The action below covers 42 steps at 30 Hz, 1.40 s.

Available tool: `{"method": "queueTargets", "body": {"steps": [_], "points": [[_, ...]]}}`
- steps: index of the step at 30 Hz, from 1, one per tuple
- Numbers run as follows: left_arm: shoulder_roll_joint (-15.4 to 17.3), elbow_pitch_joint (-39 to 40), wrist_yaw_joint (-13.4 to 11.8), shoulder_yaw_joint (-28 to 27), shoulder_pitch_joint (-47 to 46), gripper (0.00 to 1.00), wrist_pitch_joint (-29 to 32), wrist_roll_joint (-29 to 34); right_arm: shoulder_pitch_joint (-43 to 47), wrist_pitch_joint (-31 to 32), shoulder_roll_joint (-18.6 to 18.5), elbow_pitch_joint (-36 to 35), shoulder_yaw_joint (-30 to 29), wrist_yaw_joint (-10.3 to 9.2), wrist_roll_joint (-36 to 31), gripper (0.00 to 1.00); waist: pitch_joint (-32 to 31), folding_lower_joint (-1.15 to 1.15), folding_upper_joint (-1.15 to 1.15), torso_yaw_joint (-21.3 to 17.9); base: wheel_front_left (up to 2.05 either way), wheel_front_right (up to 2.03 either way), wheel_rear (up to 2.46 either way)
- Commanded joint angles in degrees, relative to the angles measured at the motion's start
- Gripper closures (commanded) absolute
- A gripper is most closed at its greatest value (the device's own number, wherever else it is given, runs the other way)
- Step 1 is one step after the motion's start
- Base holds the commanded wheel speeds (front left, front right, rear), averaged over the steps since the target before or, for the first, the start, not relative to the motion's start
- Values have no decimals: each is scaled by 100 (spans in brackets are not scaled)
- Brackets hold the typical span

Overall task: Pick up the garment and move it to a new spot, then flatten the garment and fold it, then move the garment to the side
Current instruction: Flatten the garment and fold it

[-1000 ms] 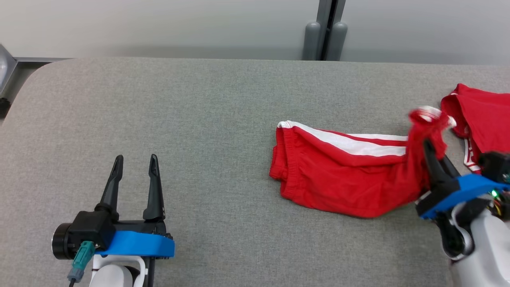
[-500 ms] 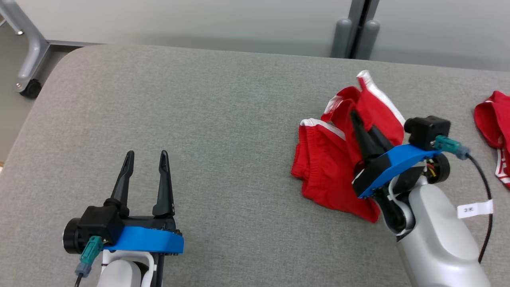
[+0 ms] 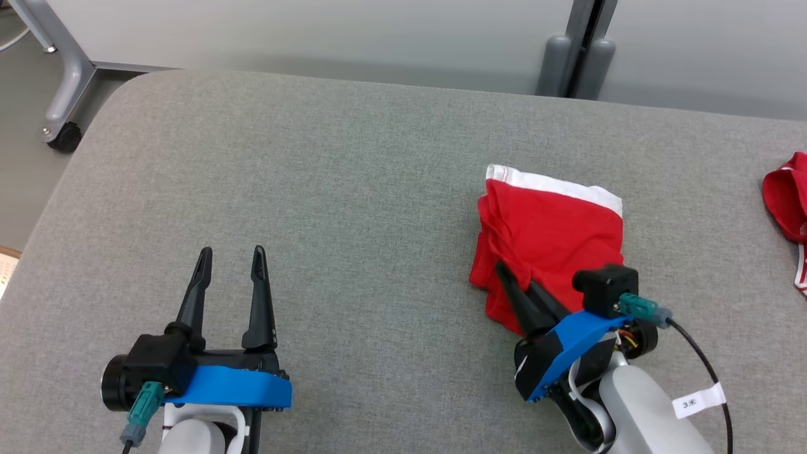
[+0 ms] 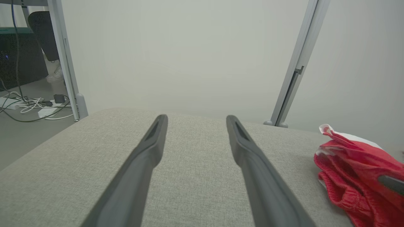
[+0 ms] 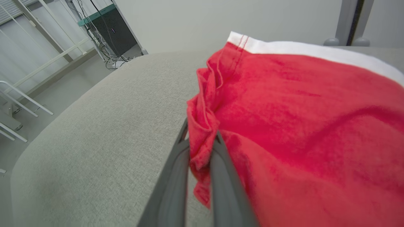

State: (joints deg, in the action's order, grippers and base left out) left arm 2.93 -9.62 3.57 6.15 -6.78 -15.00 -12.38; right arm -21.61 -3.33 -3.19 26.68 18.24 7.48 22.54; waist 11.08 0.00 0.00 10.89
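The garment (image 3: 555,233), red with a white band, is found lying doubled over on the grey worktop (image 3: 315,189), right of centre. A bunch of cloth at its near left edge is pinched between the right fingers (image 3: 512,293), which are pressed nearly together. This grip is judged to serve for laying the fold down under control. The left fingers (image 3: 194,293) are spread and empty, well apart from the cloth, judged parked clear. A second red item (image 3: 785,195) is noted at the far right.
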Motion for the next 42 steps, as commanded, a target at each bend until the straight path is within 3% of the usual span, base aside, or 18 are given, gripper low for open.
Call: {"method": "queueTargets", "body": {"steps": [1, 5, 6, 7, 8, 9, 15, 20, 29, 30, 42], "points": [[-7, 1, -9, -11, 24, 0, -25, -8, 112, 31, -19, -11, 71, 4, -1, 100, 4, 0, 0, -8, 0, 0, 0], [-7, -36, -9, 71, -76, 0, -25, -17, 208, -19, -8, 147, 235, 4, 99, 100, 8, 0, 0, 4, 0, 0, 0], [-7, -39, -9, 76, -84, 0, -25, -16, 216, -35, -6, 196, 289, 4, 108, 87, 6, 0, 0, 2, 0, 0, 0], [-7, -42, -9, 78, -88, 0, -25, -14, 206, -70, -5, 241, 334, 4, 103, 63, 4, 0, 0, -2, 0, 0, 0], [-7, -45, -9, 76, -92, 0, -25, -8, 181, -117, -5, 287, 390, 4, 75, 26, 0, 0, 0, -9, 0, 0, 0], [-7, -47, -11, 67, -90, 0, -25, 1, 156, -154, -3, 327, 445, 4, 72, 0, -5, 0, 0, -26, 0, 0, 0], [-7, -101, 33, -17, -43, 0, -25, 52, 12, -550, -75, 405, 675, 4, -72, 0, -98, 0, 0, -225, 0, 0, 0], [-5, -142, 64, -103, -26, 0, -25, 107, 2, -907, -170, 146, 529, 4, -246, 0, -254, 0, 0, -519, 0, 0, 0], [59, -267, 57, -304, 43, 0, -25, 194, 431, -1066, -349, -622, -482, 4, -699, 0, -467, 0, 0, -1050, 0, 0, 0], [115, -279, 29, -375, 103, 0, -25, 234, 717, -1038, -311, -968, -1009, 4, -830, 0, -538, 0, 0, -1214, 0, 0, 0], [186, -122, -166, -497, 431, 0, -25, 318, 1641, -738, -87, -1859, -1998, 4, -1054, 0, -747, 0, 0, -1264, 0, 0, 0]]}}
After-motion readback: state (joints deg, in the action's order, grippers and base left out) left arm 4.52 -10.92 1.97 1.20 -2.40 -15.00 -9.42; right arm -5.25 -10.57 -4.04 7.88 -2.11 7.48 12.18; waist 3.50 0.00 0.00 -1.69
